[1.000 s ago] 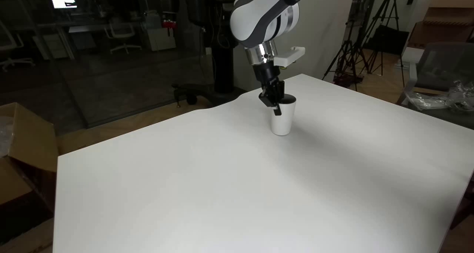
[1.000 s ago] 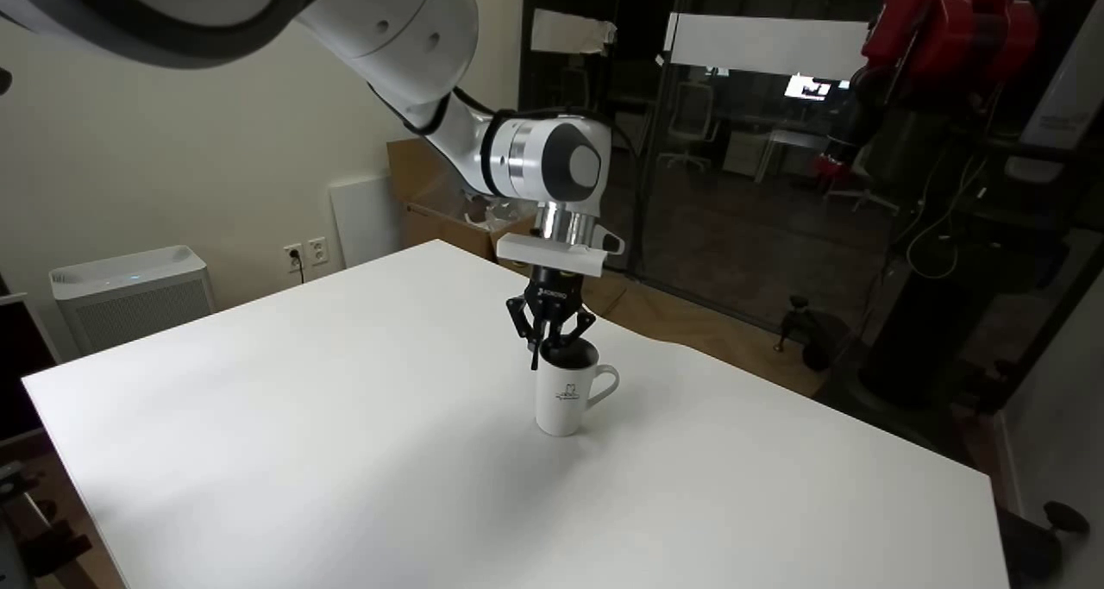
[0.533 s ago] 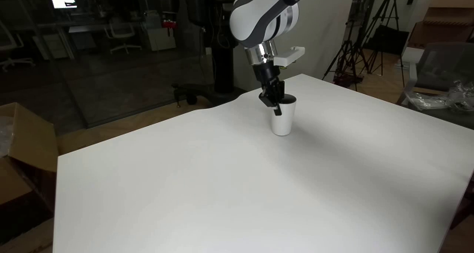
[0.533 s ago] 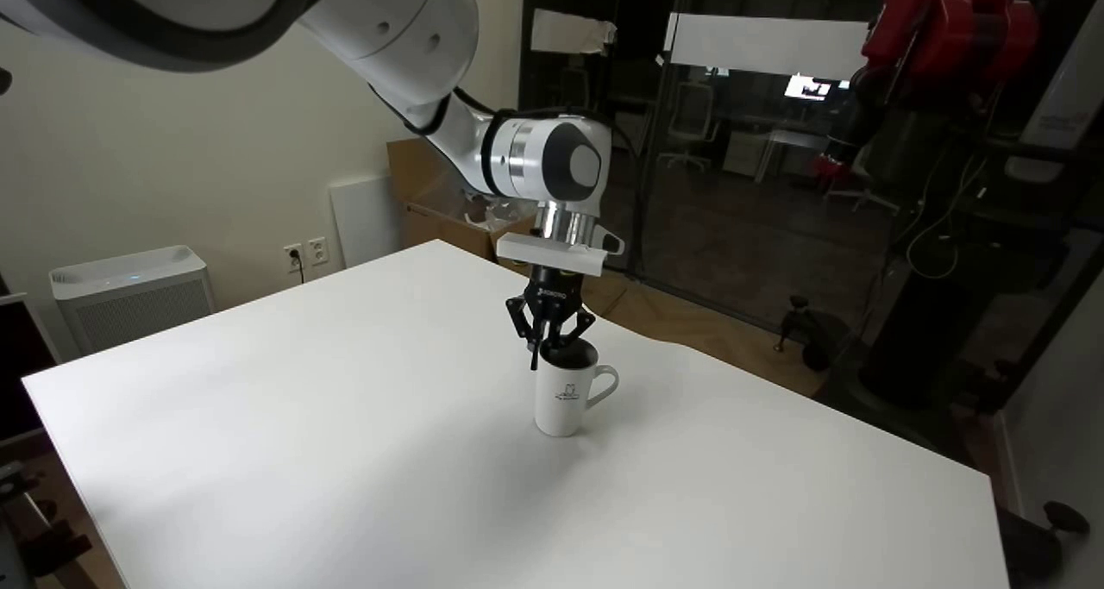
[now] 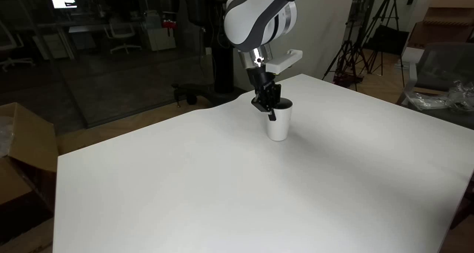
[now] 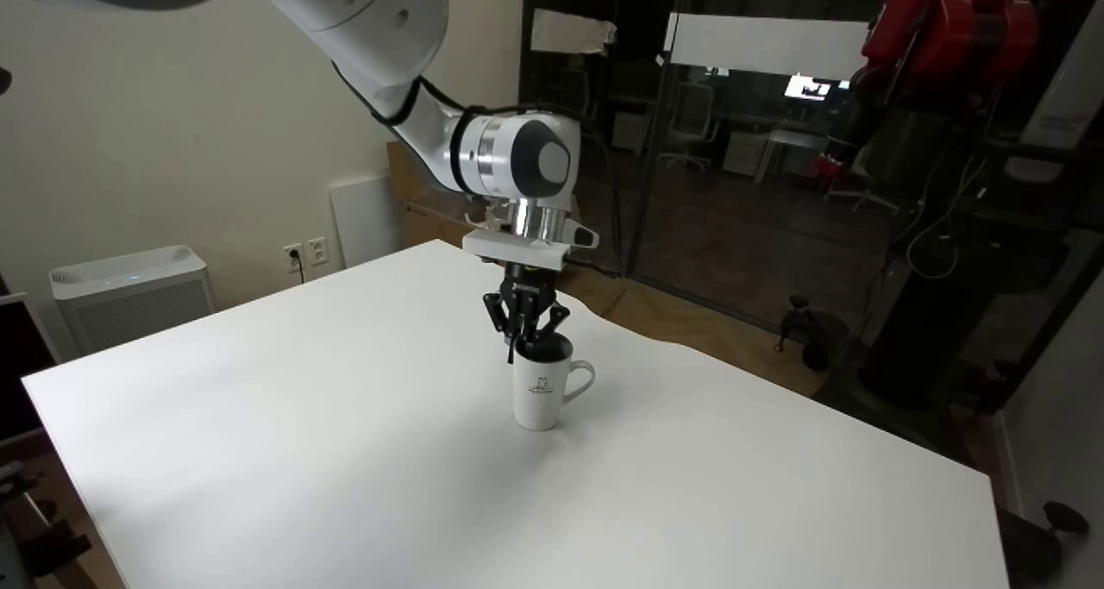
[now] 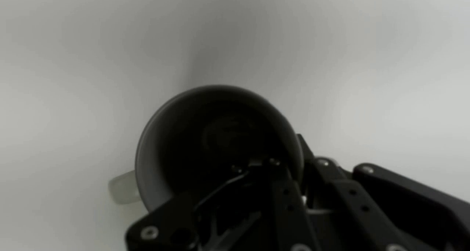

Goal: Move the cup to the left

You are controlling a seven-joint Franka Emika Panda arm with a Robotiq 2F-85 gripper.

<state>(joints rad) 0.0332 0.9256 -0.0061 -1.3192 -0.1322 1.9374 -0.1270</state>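
Note:
The cup (image 5: 280,127) is a white mug with a dark inside, upright on or just above the white table; I cannot tell whether its base touches. In an exterior view the cup (image 6: 536,404) shows a small dark print and a handle (image 6: 583,384) on its right side. My gripper (image 6: 520,347) points down at the rim, shut on the cup's wall. One finger is inside the cup and one is outside. In the wrist view my gripper (image 7: 292,162) pinches the lower right of the rim, and the cup's inside (image 7: 220,129) shows. The handle is at lower left.
The white table (image 5: 166,193) has a wavy edge (image 6: 642,330) on its far side. A cardboard box (image 5: 35,138) stands beyond the table's edge. An office chair (image 5: 440,67) and tripods are off the table. A red robot arm (image 6: 957,46) hangs in the background.
Between half a second ago and now, my gripper and the cup have moved together a short way to the left in both exterior views. Before that they stood still. The grip looks the same.

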